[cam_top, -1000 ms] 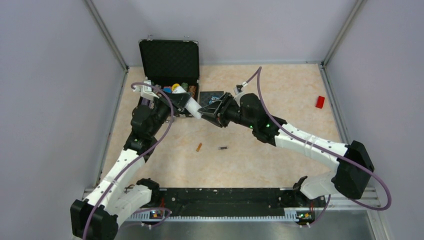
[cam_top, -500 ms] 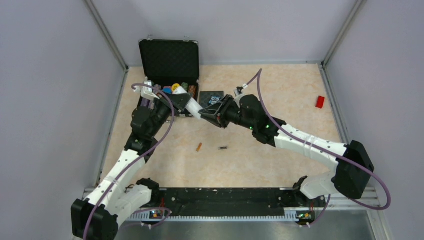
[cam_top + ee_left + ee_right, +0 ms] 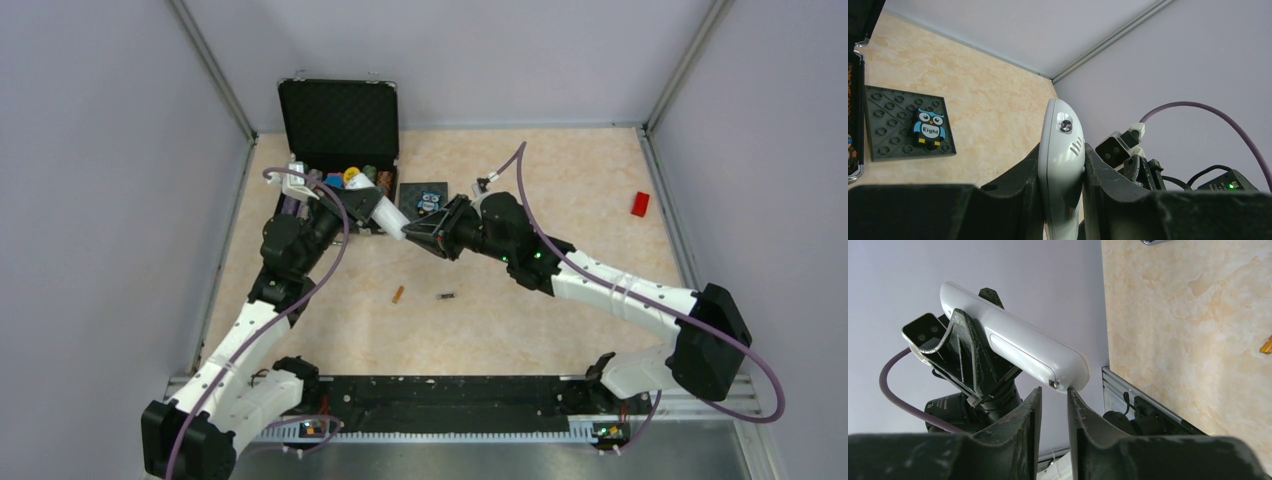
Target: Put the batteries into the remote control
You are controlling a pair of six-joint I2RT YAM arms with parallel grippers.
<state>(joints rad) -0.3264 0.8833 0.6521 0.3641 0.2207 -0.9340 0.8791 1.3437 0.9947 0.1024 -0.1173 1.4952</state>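
My left fingers (image 3: 1015,187) clamp the remote control (image 3: 1060,165) aloft; my right fingers (image 3: 1029,415), narrowly parted and empty, meet its end. Likely opening the cover: next, catch its latch. The 2 batteries (image 3: 398,294) lie nearer, on the surface (image 3: 520,330).

You are looking into a booth closed by plain lilac-grey walls (image 3: 500,50) at the back, on the left and on the right. Slanting aluminium posts (image 3: 215,75) stand at the two back corners. The tabletop (image 3: 580,180) is beige with a marbled pattern, and a metal strip (image 3: 218,260) runs along its sides. A brushed steel sheet (image 3: 480,462) lies along the near edge. The light is soft and even, with only faint shadows.
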